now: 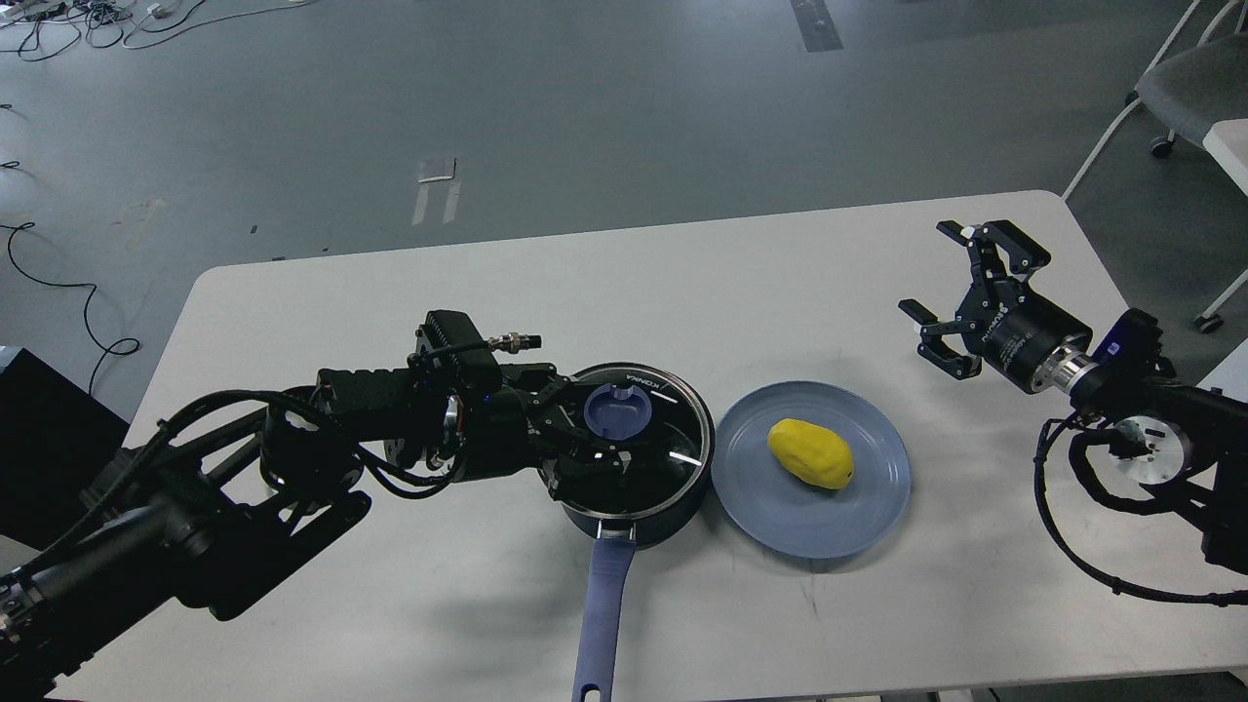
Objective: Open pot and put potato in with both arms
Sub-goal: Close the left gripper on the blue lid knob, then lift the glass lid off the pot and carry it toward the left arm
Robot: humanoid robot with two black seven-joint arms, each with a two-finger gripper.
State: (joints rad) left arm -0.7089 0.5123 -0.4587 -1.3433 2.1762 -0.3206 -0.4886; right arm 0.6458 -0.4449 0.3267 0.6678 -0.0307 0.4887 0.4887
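Two jaws: left gripper point(597, 426) apparently clasping lid knob point(616, 409); right gripper point(951, 292) wide, potato point(810, 452) well apart.

left claw point(585, 434) at lid knob point(614, 409) | potato point(810, 453) on plate point(858, 526) | right claw point(951, 292) spread

One pot point(639, 468) with one lid point(634, 439), one potato point(810, 453), one plate point(877, 507), two arms, one counter point(390, 312), one chair point(1194, 88).

A white counter point(682, 263) with rounded corners fills the lower frame. Behind it lies grey floor point(585, 107), with black cables point(58, 283) at left and a grey wheeled chair point(1189, 88) at upper right.
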